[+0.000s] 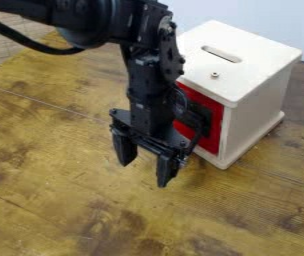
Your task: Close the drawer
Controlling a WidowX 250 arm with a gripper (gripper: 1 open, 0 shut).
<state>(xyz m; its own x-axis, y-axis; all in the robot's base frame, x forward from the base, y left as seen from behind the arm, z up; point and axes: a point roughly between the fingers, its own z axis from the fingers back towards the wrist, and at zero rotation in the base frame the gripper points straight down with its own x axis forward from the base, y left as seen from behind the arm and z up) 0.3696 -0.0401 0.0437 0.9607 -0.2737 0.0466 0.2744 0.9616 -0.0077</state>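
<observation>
The bright red drawer (206, 126) sits in the front face of a small cream-white wooden box (255, 95), its front about flush with the box. Its black loop handle (192, 121) sticks out toward my arm and is partly hidden by it. My black gripper (145, 165) points down just in front of the drawer, left of the handle. Its two fingers are spread apart and hold nothing. The fingertips hang just above the wooden table (61, 190).
The box's top has a slot (223, 53) and a small silvery screw head. My black arm (115, 30) reaches in from the upper left. The tabletop is worn brown wood.
</observation>
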